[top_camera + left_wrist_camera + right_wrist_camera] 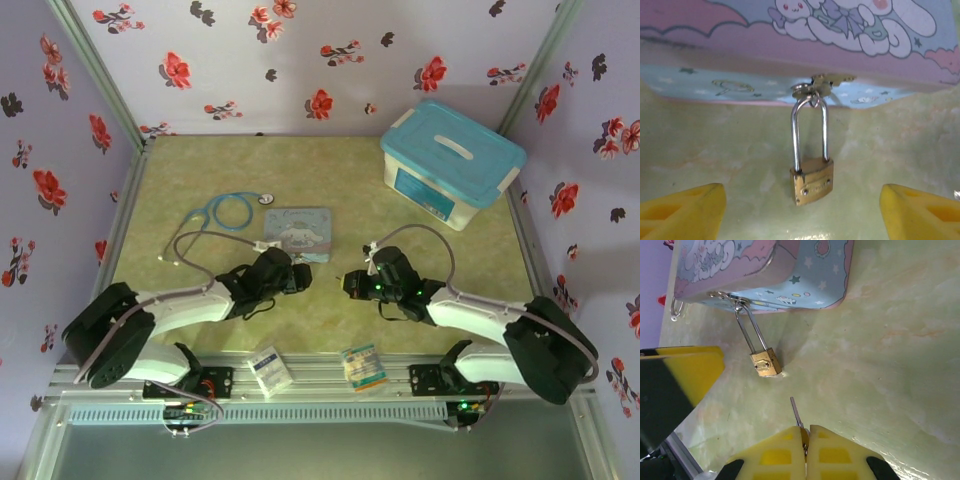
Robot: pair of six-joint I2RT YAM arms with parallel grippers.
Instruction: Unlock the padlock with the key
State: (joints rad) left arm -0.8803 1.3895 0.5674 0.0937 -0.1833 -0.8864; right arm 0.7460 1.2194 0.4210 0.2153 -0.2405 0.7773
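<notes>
**Q:** Where is the padlock [811,182]?
**A:** Centre of the left wrist view. Its shackle hangs from the lower edge of the cartoon tin [790,50], and its body lies on the green counter [715,150].
**Q:** And the tools?
**A:** The left tool [300,277] is released, its jaws flanking the padlock with bare counter on each side. The right tool [806,432] is clenched on the key [796,412], apart from the padlock.

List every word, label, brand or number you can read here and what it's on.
No text here reads clearly.
On the padlock: a stamped mark on the brass body, too blurred to read.
On the tin: cartoon pictures, no legible words.
On the storage box: a side label, too small to read.
On the white packet and the coloured packet by the near edge: print too small to read.
</notes>
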